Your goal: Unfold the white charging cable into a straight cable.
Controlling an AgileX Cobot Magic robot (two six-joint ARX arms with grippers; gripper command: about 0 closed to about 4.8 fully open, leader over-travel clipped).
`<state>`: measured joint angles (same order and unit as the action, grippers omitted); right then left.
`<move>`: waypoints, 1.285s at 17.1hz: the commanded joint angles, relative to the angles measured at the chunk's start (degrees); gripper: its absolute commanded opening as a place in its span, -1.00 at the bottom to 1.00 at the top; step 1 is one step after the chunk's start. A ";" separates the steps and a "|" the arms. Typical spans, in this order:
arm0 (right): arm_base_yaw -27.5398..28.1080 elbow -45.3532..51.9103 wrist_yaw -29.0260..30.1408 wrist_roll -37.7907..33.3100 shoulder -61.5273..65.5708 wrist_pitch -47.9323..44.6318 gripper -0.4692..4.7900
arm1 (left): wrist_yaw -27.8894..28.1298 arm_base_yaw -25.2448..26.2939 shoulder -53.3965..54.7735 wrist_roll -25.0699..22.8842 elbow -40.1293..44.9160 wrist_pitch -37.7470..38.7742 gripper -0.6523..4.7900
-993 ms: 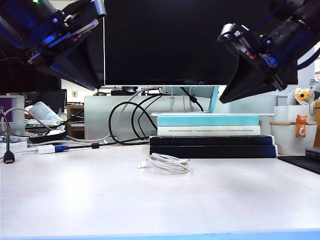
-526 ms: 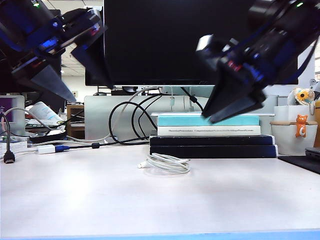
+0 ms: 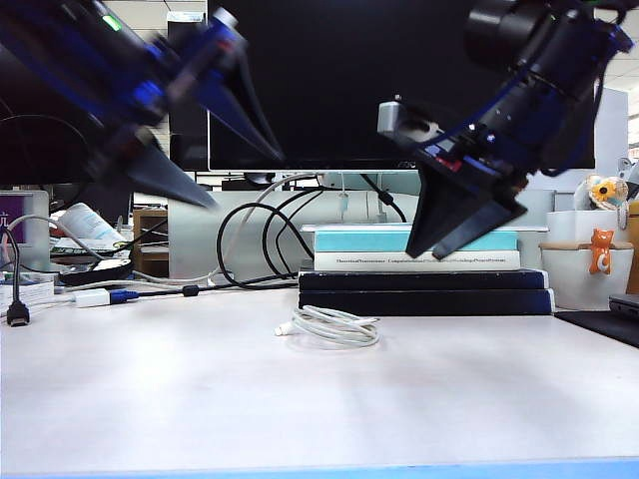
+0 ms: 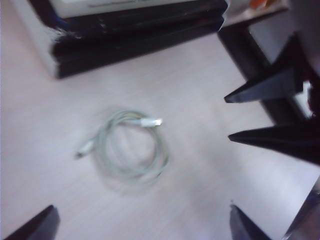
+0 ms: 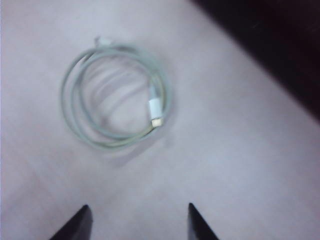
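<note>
White charging cable (image 3: 329,326) lies coiled in a loose ring on the pale desk (image 3: 200,399), just in front of a stack of books (image 3: 424,274), untouched by either arm. One small plug end pokes out of the coil on the exterior view's left side; in the right wrist view (image 5: 117,97) the other connector lies across the inside of the ring. The left wrist view also shows the coil (image 4: 131,149), blurred, flat on the desk near the dark bottom books. Left end effector (image 3: 215,150) hangs in the air at upper left in the exterior view, well above the desk and left of the coil, motion-blurred; its two dark pointed fingers stand spread wide apart with nothing between them, and its fingertips (image 4: 37,225) show at the edge of the left wrist view far apart. Right end effector (image 3: 454,225) hangs above and to the right of the coil, in front of the books and the black monitor (image 3: 339,80), fingers pointing down; two fingertips (image 5: 75,225) show in its wrist view with a clear gap between them, part-way spread, holding nothing. The coil sits between the two tips' line and the books. Behind: black cables (image 3: 250,239) looping under the monitor, a white adapter block (image 3: 92,297) with blue plug at far left.
</note>
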<state>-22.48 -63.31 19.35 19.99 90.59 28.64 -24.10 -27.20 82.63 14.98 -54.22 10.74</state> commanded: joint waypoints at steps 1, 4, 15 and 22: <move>0.02 -2.84 -0.42 0.00 -0.35 0.63 0.15 | -3.21 -0.15 9.42 6.25 0.02 -1.36 0.98; 0.02 -4.07 -0.35 -0.02 -0.57 0.44 0.15 | -3.32 -1.53 14.40 9.81 0.00 -4.33 0.92; 0.07 -4.02 -0.15 -0.02 -0.61 0.22 0.15 | 7.65 -7.21 16.63 12.66 -6.01 -4.46 0.82; 0.07 -4.02 -0.07 -0.07 -0.61 -0.50 0.14 | 15.54 -7.28 19.32 12.90 -11.30 2.38 0.63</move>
<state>-22.37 -67.11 19.09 19.97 90.35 28.99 -8.38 -34.41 101.32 27.90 -64.97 11.60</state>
